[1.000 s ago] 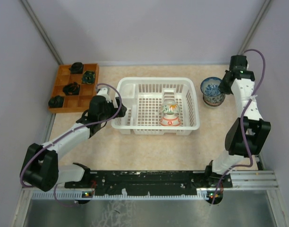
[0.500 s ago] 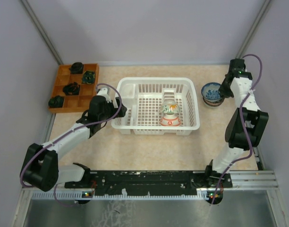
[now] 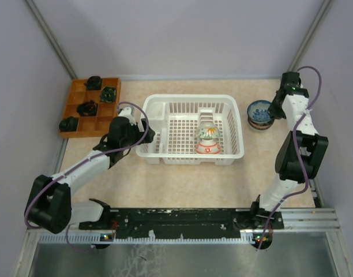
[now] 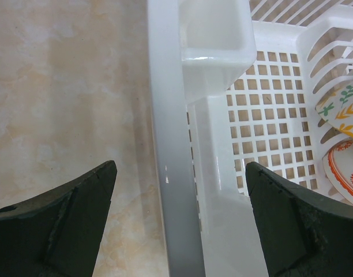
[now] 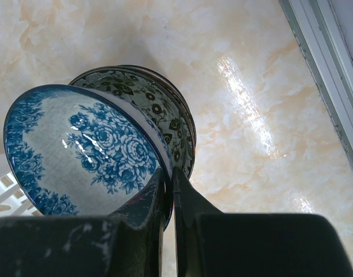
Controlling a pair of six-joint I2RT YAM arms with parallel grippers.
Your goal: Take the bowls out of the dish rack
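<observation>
Altogether counted: five bowls, namely a blue bowl (image 5: 84, 150), a dark-flowered bowl (image 5: 165, 107), another bowl nested under it, a leaf-marked bowl (image 4: 338, 107) and a red-ringed bowl (image 4: 345, 173); one dish rack (image 3: 188, 97); one wooden tray (image 3: 100, 123); four dark lumps (image 3: 87, 107); two arms.
Dish rack: lies near the middle of the surface (image 3: 182, 179), open side up, its long axis running left to right in the top view.
Leaf-marked and red-ringed bowls: stand on edge among the dividers in the rack's right half, one just behind the other, the red-ringed one nearer the arms.
Dark-flowered bowl: nested in another bowl on the surface to the right of the rack, apart from it, mouth up.
Blue bowl: tilted over the dark-flowered bowl and partly inside it, its inside facing the right wrist camera; whether the two touch cannot be told.
Right gripper (image 5: 169, 173): jaws pinch the blue bowl's rim, one finger inside and one outside.
Left gripper (image 4: 181, 170): jaws spread wide, one on each side of the rack's left wall, with gaps showing on both sides.
Wooden tray: far left on the surface, apart from the rack, each lump in its own compartment.
</observation>
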